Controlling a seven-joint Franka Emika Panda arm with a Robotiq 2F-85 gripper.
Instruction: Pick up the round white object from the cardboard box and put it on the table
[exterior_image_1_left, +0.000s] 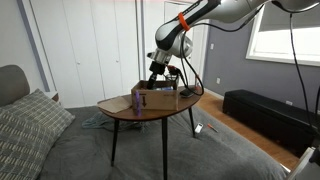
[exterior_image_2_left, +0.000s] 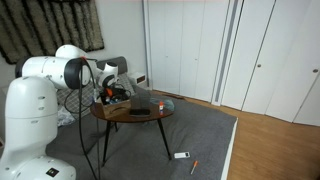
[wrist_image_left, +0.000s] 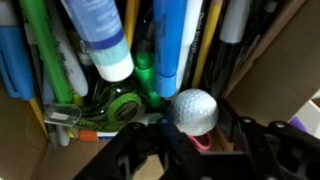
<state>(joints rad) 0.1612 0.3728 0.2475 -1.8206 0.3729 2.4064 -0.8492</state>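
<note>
In the wrist view the round white object, a dimpled golf ball, sits between my gripper's black fingers, which are closed against it. It is inside the cardboard box, over several markers and pens and a pink ring. In an exterior view my gripper reaches down into the cardboard box on the oval wooden table. The table also shows in an exterior view; the ball is hidden there.
A small purple container stands on the table beside the box. A green tape roll lies among the pens. A long black bench stands by the wall. A cushion is near the table. Small items lie on the grey cloth below the table.
</note>
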